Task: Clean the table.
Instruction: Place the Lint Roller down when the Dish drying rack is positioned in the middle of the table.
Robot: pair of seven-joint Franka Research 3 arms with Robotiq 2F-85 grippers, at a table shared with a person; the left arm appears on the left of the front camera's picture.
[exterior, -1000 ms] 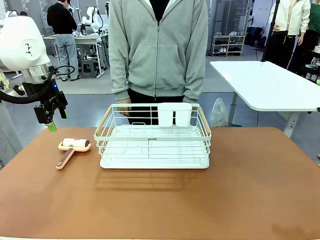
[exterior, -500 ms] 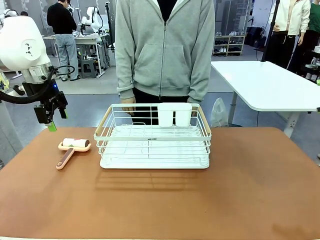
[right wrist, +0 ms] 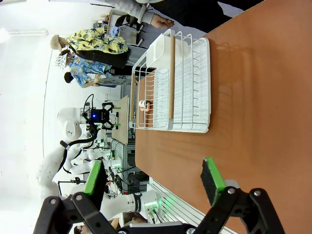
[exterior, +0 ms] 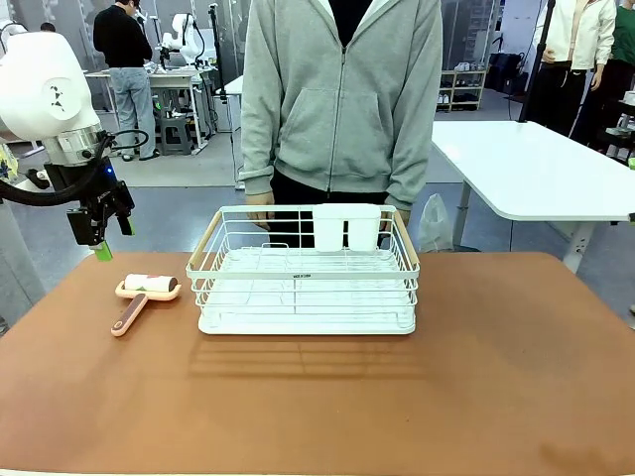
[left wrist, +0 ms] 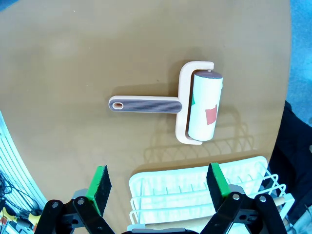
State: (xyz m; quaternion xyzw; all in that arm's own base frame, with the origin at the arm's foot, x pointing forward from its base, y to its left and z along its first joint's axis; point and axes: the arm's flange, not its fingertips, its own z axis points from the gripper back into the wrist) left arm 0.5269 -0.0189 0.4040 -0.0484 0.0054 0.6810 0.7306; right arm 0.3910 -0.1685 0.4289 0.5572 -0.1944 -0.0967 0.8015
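Left gripper (exterior: 104,236) up in the air over the far-left corner of the table (exterior: 327,397), jaws spread wide, nothing btwn the green pads (left wrist: 100,184) – same in wrist view. Lint roller (exterior: 139,295) lying flat on the table just below and to the right of it, near the left side of the white wire rack (exterior: 303,273) but apart from it. Pink frame, white roll at the far end, grey ribbed handle (left wrist: 145,105) running toward the near-left.

Step in hand, by the look of it: pick up the roller. To do well – come down on the handle, not the roll; close across the narrow width approx mid-handle so the tool doesn't tip. Wrist prob needs turning so the pads sit square to the handle's sides. Low approach needed, handle lies flat, so fingertips close to the tabletop w/o scraping. Watch the rack edge on the right.

Rack sits mid-table toward the far side, white cup holder (exterior: 347,226) at its back rim. Person in grey hoodie (exterior: 342,99) right behind it, a hand (exterior: 260,210) low near the far rim – keep clear of that.

Right gripper (right wrist: 153,187) high up at the right, also wide open, empty, above bare tabletop, well apart from the rack
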